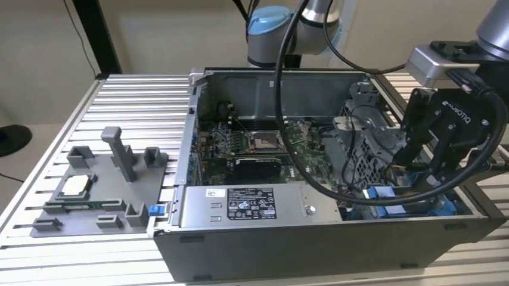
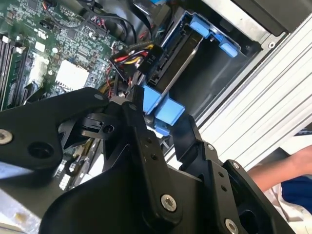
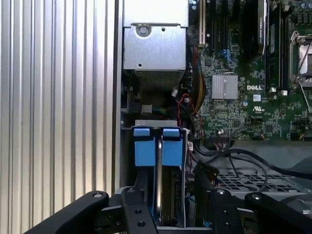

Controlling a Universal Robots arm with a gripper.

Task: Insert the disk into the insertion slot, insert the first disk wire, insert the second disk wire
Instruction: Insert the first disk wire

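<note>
Ok so the gripper (image 2: 160,112) is down inside the open computer case (image 1: 318,256), at the corner on the exterior view's right. The case sits on the ribbed tabletop (image 1: 127,101).

The jaws are spread, one on each side of the two square blue tabs (image 3: 171,146) at the mouth of the insertion slot (image 2: 202,27). Nothing is pinched between them that I can see.

The disk (image 2: 170,61) looks like the dark slab standing on edge inside that slot, so my guess is the disk step is basically done. We're somewhere around the first wire.

There's a black connector (image 2: 144,61) with yellow and red leads right up against the near end of the disk, close to one jaw tip. I honestly can't tell if it's seated or just resting there.

What the next bit of work calls for, imo — a dead-straight push along the disk's end. It's cramped in there, with loose wires bunched between the slot and the motherboard (image 3: 234,112). A slightly crooked approach would likely snag a lead or bump those tabs — slow and square is the way.
</note>
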